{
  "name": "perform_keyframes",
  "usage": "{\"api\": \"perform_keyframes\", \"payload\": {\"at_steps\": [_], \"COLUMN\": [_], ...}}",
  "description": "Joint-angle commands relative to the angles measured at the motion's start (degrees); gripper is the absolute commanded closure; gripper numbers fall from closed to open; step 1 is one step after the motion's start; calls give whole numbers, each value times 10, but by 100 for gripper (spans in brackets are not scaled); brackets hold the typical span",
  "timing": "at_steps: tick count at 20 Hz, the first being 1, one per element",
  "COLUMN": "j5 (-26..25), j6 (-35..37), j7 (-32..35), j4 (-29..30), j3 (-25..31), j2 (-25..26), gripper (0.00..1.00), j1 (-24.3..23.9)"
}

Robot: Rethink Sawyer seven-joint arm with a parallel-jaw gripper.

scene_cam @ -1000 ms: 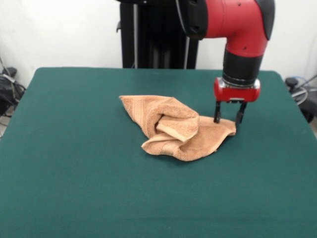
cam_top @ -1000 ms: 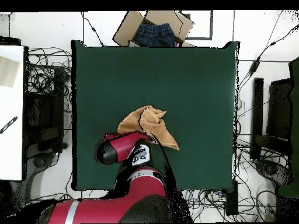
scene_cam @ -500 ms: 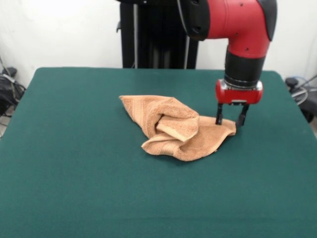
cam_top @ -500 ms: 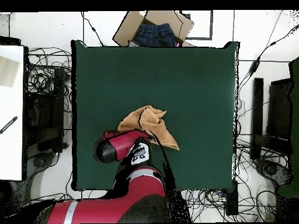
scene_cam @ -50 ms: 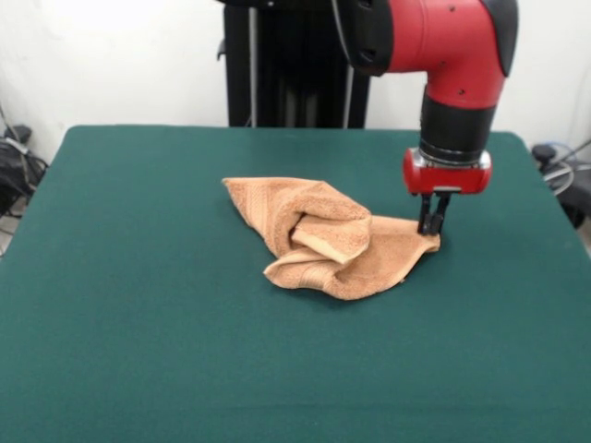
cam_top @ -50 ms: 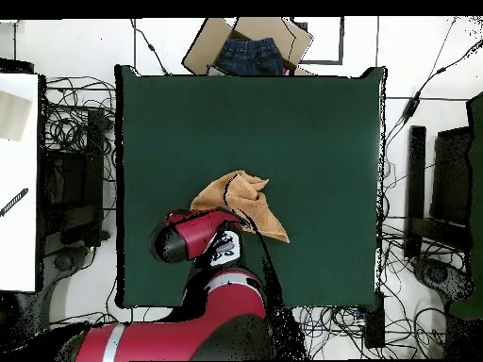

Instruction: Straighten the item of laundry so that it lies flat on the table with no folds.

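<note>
1. Orange-tan terry towel point(scene_cam @ -50 ms: 332, 238) lies crumpled slightly right of centre in the front view, on the table point(scene_cam @ -50 ms: 138, 305). Its left part runs to a flat corner at the upper left; the middle is rolled over itself in a thick fold, with a woven band showing along the folded edge; the right part tapers to a corner resting on the felt.
2. In the overhead view the towel point(cam_top @ -50 ms: 247, 196) sits a little below and left of the table's centre, one corner pointing toward the lower right; its lower-left edge is hidden under the arm.
3. Gripper point(scene_cam @ -50 ms: 431, 227): the two black fingers are pressed close together at the towel's right corner, their tips down at the cloth's edge, pinching that corner. The overhead view does not show the fingers; the wrist covers them.
4. Arm point(scene_cam @ -50 ms: 443, 55): red and black, entering from the top of the front view, with its wrist pointing straight down above the corner. Overhead, the arm point(cam_top @ -50 ms: 193, 236) reaches up from the lower edge of the frame.
5. Table point(cam_top @ -50 ms: 311, 132): dark green felt top, bare apart from the towel.
6. A cardboard box point(cam_top @ -50 ms: 247, 44) holding blue cloth lies beyond the table's upper edge in the overhead view; cables point(cam_top @ -50 ms: 71, 123) lie on the floor at either side.
</note>
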Motion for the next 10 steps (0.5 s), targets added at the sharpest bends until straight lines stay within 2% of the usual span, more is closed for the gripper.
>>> {"api": "perform_keyframes", "payload": {"at_steps": [1,10], "j5": [10,11], "j6": [43,48], "j7": [34,35], "j4": [-34,-35], "j3": [34,32], "j2": [9,9], "gripper": [100,100], "j1": [5,7]}}
